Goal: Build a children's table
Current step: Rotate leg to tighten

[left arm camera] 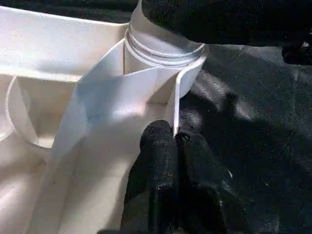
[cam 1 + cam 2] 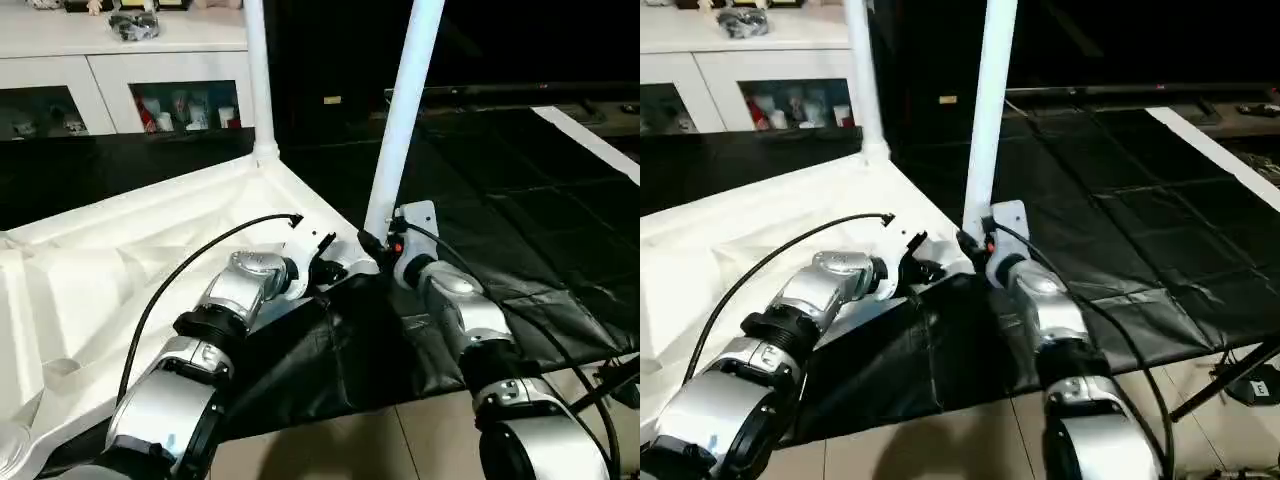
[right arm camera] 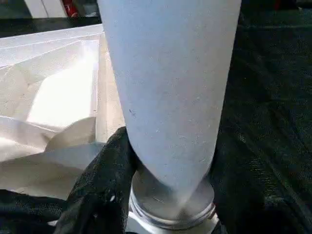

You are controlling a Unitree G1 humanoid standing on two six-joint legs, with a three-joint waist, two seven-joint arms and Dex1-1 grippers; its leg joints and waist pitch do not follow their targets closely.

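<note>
The children's table top (image 2: 120, 270) lies upside down, ribbed underside up. One white leg (image 2: 257, 80) stands in the far corner socket. A second leg (image 2: 405, 110) stands in the near right corner socket (image 1: 163, 53). My right gripper (image 2: 385, 245) is shut on this leg just above its threaded base, with a black finger (image 3: 105, 180) against its side. My left gripper (image 1: 176, 139) is shut on the top's thin rim beside that socket; in the head views it sits at the corner (image 2: 330, 262).
A black cloth (image 2: 520, 200) covers the surface under and to the right of the top. A white glass-door cabinet (image 2: 110, 60) stands at the back left. A white strip (image 2: 590, 140) crosses the far right. Tiled floor (image 2: 350, 440) lies below the cloth's front edge.
</note>
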